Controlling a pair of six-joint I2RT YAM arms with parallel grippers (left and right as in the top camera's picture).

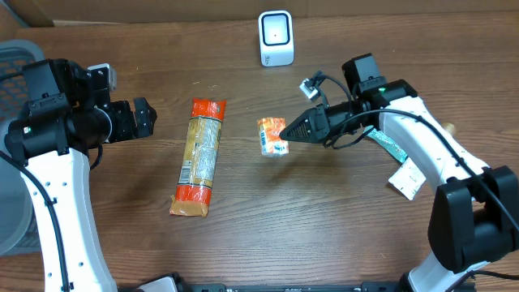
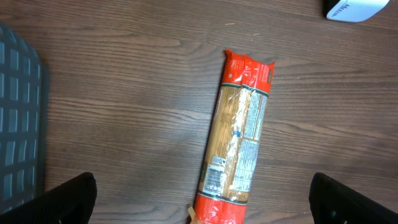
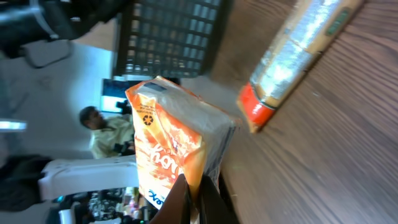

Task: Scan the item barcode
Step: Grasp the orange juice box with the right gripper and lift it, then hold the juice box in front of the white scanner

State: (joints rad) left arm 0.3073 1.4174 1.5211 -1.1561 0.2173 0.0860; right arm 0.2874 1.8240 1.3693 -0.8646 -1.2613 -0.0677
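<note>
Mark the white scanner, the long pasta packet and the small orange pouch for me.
white scanner (image 1: 276, 36), overhead view, front face.
pasta packet (image 2: 239, 143), left wrist view, clear middle.
orange pouch (image 3: 173, 144), right wrist view, printed front.

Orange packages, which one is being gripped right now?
The small orange packet, pinched by the right gripper; the long pasta pack lies flat on the table, ungripped.

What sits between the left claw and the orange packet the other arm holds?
A long pasta packet lies flat between left gripper and orange packet; the overhead view shows it.
</note>
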